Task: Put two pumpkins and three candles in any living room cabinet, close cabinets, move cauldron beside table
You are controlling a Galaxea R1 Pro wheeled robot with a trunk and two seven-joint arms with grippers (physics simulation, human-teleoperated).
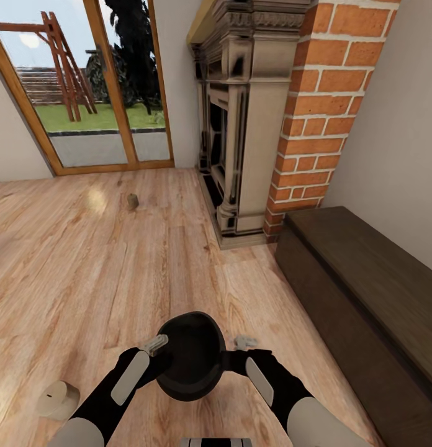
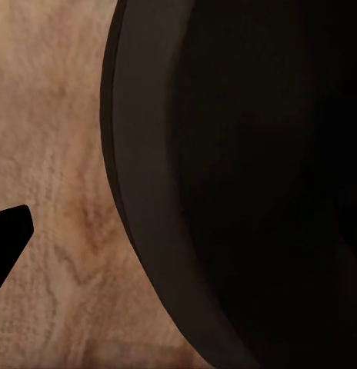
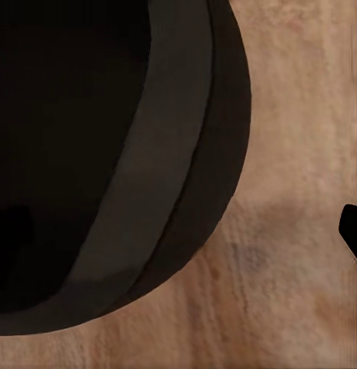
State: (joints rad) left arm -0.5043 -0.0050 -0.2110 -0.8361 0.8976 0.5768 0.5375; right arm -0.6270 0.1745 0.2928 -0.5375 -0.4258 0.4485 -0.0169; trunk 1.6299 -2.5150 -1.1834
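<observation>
The black cauldron (image 1: pixel 191 363) is low in front of me over the wood floor, between both arms. My left gripper (image 1: pixel 155 343) is at its left rim and my right gripper (image 1: pixel 244 342) at its right rim. The left wrist view has the cauldron's rim (image 2: pixel 144 192) with one dark fingertip (image 2: pixel 11 231) standing apart outside it. In the right wrist view the rim (image 3: pixel 159 177) is likewise clear of a fingertip (image 3: pixel 352 231). Both grippers look open. One candle (image 1: pixel 131 200) stands far ahead. Another candle (image 1: pixel 58 398) lies near my left arm. The dark cabinet (image 1: pixel 365 292) runs along the right wall, its fronts shut.
A stone fireplace (image 1: pixel 241 124) with a brick column (image 1: pixel 315 112) stands ahead on the right. Glass patio doors (image 1: pixel 92 87) lie ahead on the left. Wood floor (image 1: pixel 85 279) stretches between them.
</observation>
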